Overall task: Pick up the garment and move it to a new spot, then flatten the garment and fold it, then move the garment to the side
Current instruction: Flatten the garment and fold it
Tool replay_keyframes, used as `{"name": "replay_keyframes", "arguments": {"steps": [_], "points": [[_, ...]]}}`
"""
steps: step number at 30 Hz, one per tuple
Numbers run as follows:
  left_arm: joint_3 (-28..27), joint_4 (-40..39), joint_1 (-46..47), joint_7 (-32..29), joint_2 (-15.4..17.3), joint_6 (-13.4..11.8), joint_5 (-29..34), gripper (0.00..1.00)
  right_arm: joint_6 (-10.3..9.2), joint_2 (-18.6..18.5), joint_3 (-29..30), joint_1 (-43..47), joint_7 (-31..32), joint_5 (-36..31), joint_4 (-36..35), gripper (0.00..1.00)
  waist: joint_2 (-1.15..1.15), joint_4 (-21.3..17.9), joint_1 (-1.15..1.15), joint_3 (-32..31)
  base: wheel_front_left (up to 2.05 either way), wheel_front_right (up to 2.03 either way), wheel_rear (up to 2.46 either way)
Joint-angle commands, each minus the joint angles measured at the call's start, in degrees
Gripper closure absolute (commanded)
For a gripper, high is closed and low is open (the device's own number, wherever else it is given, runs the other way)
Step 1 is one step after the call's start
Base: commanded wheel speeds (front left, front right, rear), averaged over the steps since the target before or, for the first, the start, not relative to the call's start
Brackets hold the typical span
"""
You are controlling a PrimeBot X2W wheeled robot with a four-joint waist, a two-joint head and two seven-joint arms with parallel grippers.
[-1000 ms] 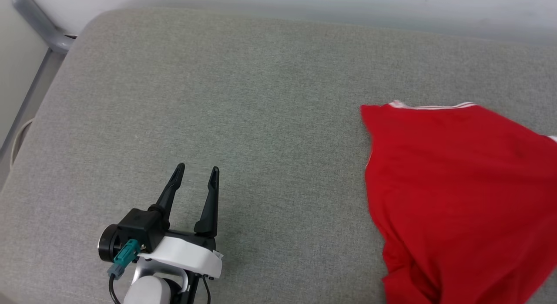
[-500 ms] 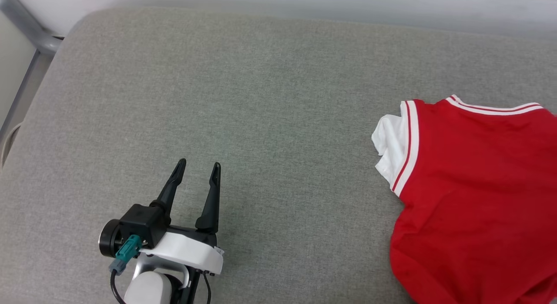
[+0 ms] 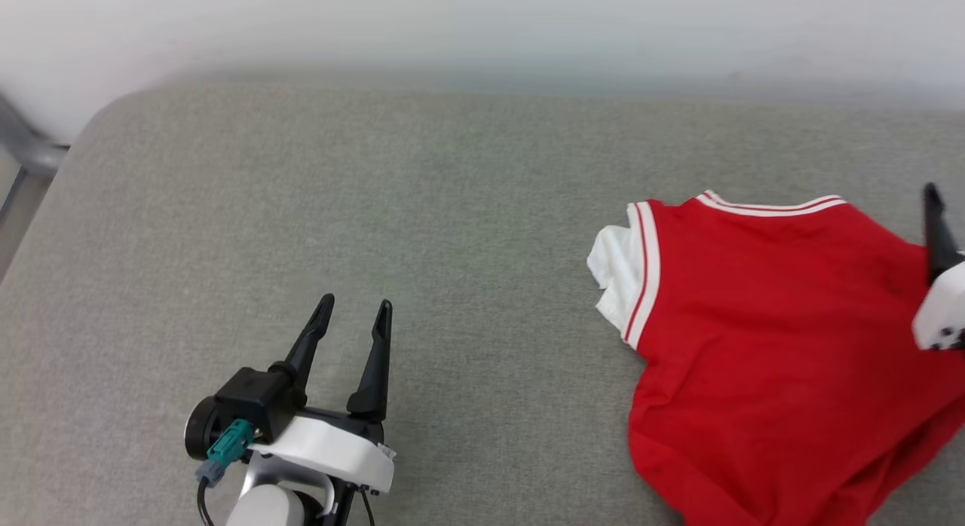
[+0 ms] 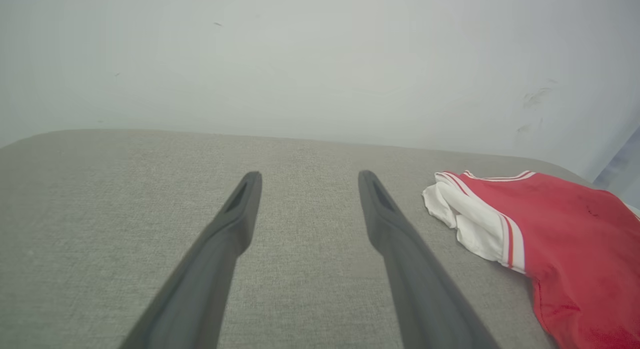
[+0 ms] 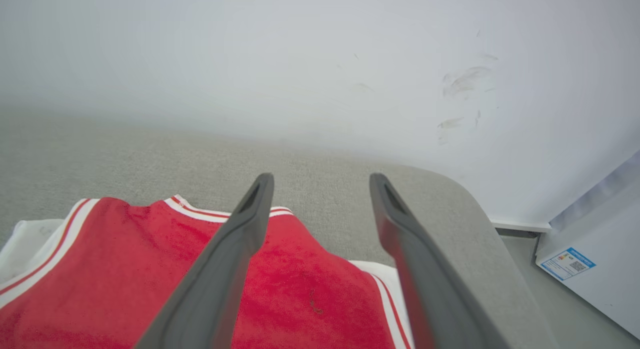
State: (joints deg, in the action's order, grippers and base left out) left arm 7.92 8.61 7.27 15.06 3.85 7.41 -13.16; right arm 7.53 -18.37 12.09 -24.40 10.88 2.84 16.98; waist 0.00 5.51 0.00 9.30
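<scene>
Garment (image 3: 769, 345) on the right half of the grey cushion (image 3: 452, 209), spread loosely with plain red cloth upward, rumpled toward the cushion's front edge. One white sleeve (image 3: 614, 273) bunched on the side facing the cushion's middle; red-white striped trim (image 3: 769, 207) along the edge nearest the cushion's rear. Left gripper (image 3: 355, 303) over the cushion's left front part, well apart from the garment — jaws spread, nothing between them, fingers pointing toward the cushion's rear. Right gripper (image 5: 321, 179) over the cushion's right end, above the red cloth, jaws likewise spread and holding nothing; contact with the cloth impossible to tell. Pale wall (image 3: 482, 29) just behind the cushion's rear edge — a white panel with a small blue-edged label (image 5: 567, 263) beyond the cushion's rounded right rear corner.
</scene>
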Motion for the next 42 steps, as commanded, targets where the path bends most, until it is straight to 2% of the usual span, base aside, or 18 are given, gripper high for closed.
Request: {"name": "replay_keyframes", "arguments": {"steps": [1, 8, 14, 23, 25, 28, 37, 42], "points": [[0.1, 0.1, -0.9, 0.2, 0.3, 0.1, -0.5, 0.00, -0.07, 2.1, -1.2, 2.6, -3.6, 1.7, -2.5, 0.00, 0.00, -1.9, 0.00, -2.0, 0.00, 0.00, 0.00], [0.7, 0.3, -2.2, 0.2, 0.2, 0.1, -1.5, 0.00, -0.08, 8.1, -4.4, 12.0, -13.3, 5.1, -11.7, 0.00, 0.00, -3.7, 0.00, -4.1, 0.00, 0.00, 0.00], [2.0, 0.9, -2.8, 0.2, 0.3, 0.1, -2.2, 0.00, -0.07, 12.5, -4.4, 18.4, -16.7, 5.6, -16.4, 0.00, 0.00, -4.8, 0.00, -4.7, 0.00, 0.00, 0.00], [5.3, 3.0, -0.3, 0.0, 2.0, 0.1, -3.6, 0.00, -0.07, 13.7, -5.6, 19.3, -17.3, 6.8, -17.2, 0.00, 0.00, -7.5, 0.00, -3.6, 0.00, 0.00, 0.00], [7.5, 3.0, 2.0, -1.5, 2.7, 0.1, -5.3, 0.00, -0.07, 13.6, -5.6, 18.7, -17.3, 6.8, -17.7, 0.00, 0.00, -8.3, 0.00, -2.7, 0.00, 0.00, 0.00], [11.8, 3.1, 7.5, -7.4, 5.3, 0.1, -7.8, 0.00, -0.07, 13.6, -5.2, 17.7, -17.5, 6.5, -18.5, 0.00, 0.00, -9.5, 0.00, -1.3, 0.00, 0.00, 0.00], [23.3, 7.8, 29.4, -39.6, 11.9, 0.1, -18.6, 0.00, -0.06, 14.2, -5.9, 15.1, -18.7, 5.4, -19.5, 0.00, 0.00, -13.8, 0.00, 3.8, 0.00, 0.00, 0.00], [26.6, 10.8, 38.7, -51.9, 14.2, 0.1, -22.7, 0.00, -0.07, 14.8, -6.5, 13.9, -20.1, 5.4, -18.9, 0.00, 0.00, -16.7, 0.00, 6.6, 0.00, 0.00, 0.00]]}}
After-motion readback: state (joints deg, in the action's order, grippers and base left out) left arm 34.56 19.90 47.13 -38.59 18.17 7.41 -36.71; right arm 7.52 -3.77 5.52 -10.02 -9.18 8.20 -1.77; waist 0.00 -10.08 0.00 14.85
